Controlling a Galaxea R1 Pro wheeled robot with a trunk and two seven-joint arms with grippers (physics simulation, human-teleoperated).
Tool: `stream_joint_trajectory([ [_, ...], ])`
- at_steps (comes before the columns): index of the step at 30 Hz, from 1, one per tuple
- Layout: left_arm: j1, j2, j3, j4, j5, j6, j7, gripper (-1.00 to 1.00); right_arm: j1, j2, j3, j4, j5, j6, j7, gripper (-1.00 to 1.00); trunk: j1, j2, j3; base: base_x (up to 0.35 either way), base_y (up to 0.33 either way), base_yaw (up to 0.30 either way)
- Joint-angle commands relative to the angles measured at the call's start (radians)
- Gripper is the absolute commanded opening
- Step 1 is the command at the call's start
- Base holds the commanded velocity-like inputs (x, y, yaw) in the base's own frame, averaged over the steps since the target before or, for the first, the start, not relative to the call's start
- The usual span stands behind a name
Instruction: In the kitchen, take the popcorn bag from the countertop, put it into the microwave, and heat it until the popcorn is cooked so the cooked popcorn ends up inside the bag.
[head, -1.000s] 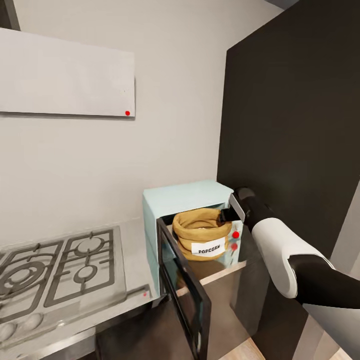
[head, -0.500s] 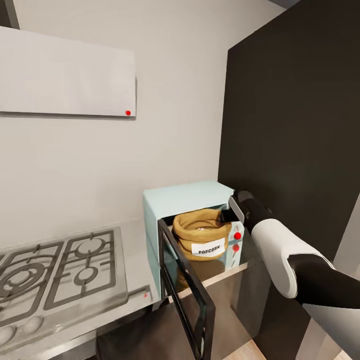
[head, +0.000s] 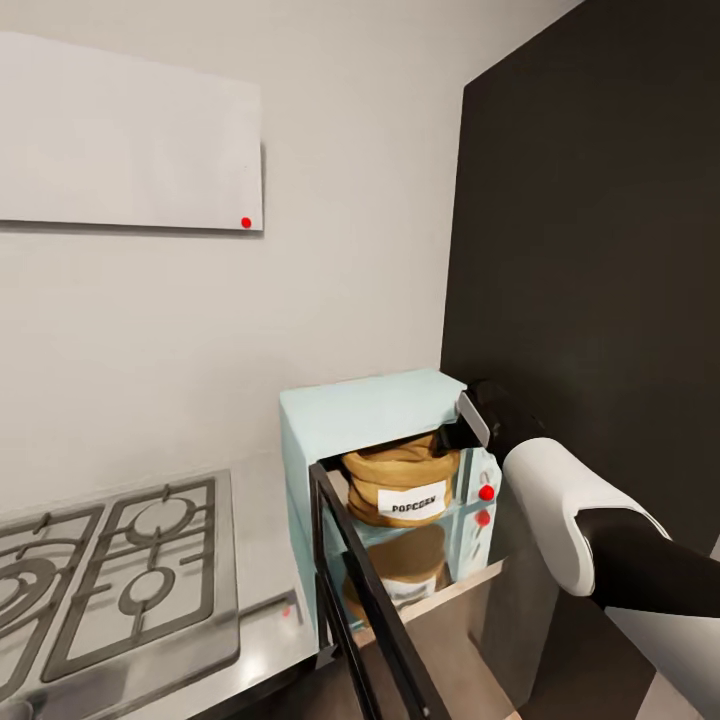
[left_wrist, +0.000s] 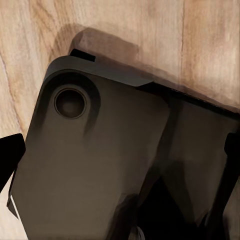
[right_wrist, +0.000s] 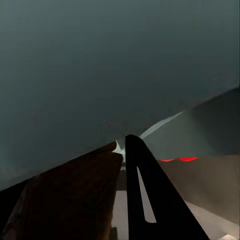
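Observation:
The pale mint-blue microwave stands on the grey countertop with its dark glass door swung open toward me. The tan popcorn bag, white label facing out, sits in the microwave's opening, held off the floor. My right gripper is shut on the bag's rolled rim at its right side. In the right wrist view, a dark finger lies against the brown bag. My left gripper hangs open over the robot's dark base, its fingertips far apart.
A gas hob with grey grates lies left of the microwave. A white wall cabinet hangs above it. A tall dark panel stands close to the microwave's right side, beside my right arm. Red knobs mark the microwave's right panel.
The head view has shifted, so the scene sits differently. The bag, held by my right gripper, has gone deeper into the microwave's opening. The door still stands open.

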Motion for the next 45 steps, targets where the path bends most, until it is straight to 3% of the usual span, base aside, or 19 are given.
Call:
stream_joint_trajectory([
  [1,0.000,0.000,0.005,-0.002,0.003,-0.002,0.000,1.00,0.000,0.001,0.004,-0.007,0.005,0.007,-0.009,-1.00,0.000,0.000,-0.001,0.000,0.000,0.000],
  [23,0.000,0.000,0.005,-0.002,0.005,-0.002,0.000,1.00,0.000,-0.003,0.004,-0.005,-0.002,0.013,-0.010,-1.00,0.000,0.000,-0.001,-0.103,0.000,-0.003],
  [30,0.000,0.000,0.005,-0.002,0.005,-0.002,0.000,1.00,0.000,-0.001,0.004,-0.002,-0.002,0.013,-0.050,-1.00,0.000,0.000,-0.001,-0.001,0.000,-0.210],
  [45,0.000,0.000,0.005,-0.001,0.005,-0.002,0.000,1.00,0.000,-0.002,0.003,-0.002,-0.002,0.013,-0.054,-1.00,0.000,0.000,-0.001,0.000,0.000,-0.188],
])
